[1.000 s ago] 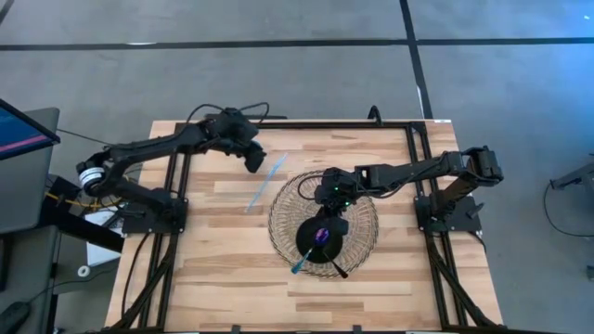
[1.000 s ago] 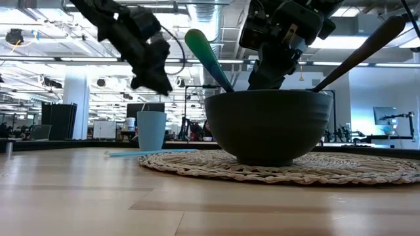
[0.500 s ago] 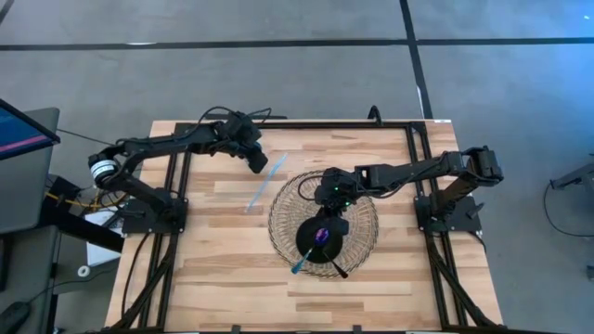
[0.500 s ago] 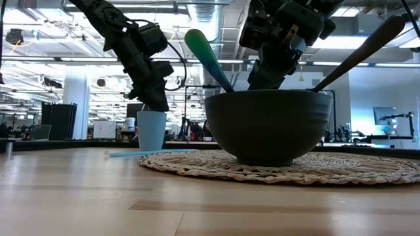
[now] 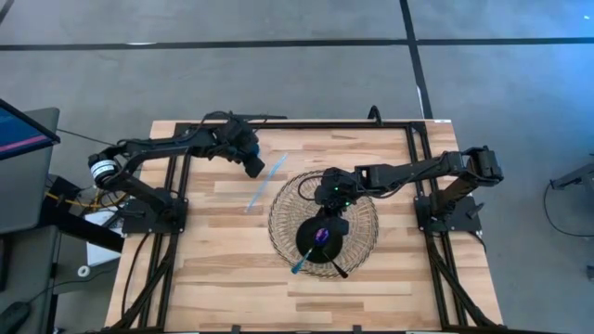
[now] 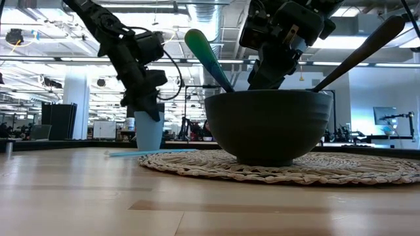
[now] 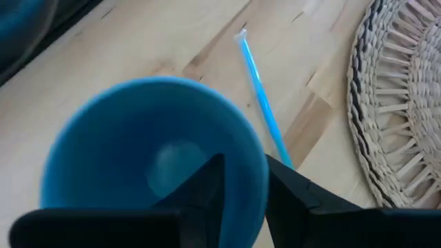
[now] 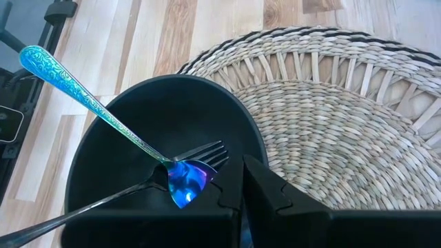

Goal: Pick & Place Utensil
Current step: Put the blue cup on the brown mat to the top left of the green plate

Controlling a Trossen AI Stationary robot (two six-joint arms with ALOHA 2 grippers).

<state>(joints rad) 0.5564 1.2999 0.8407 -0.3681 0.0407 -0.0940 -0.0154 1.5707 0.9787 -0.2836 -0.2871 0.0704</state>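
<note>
Left gripper (image 7: 242, 180) fingers straddling the rim of the light blue plastic cup (image 7: 138, 148), thin blue straw (image 7: 262, 110) flat on the wooden table (image 5: 213, 269) just beside, right gripper (image 8: 242, 180) pressed together, hovering over the dark round bowl (image 8: 131, 131) holding an iridescent blue spoon (image 8: 103, 114) and dark metal fork (image 8: 138, 189).

The left arm is reaching from the table's left edge toward the far edge, its wrist bending down, and the left gripper (image 5: 252, 164) is pointing downward with its fingers (image 7: 207, 186) slightly parted. The right arm is stretching from the right edge toward the table's middle, the right gripper (image 5: 331, 197) hanging with its fingers (image 8: 265, 186) closed together.
</note>
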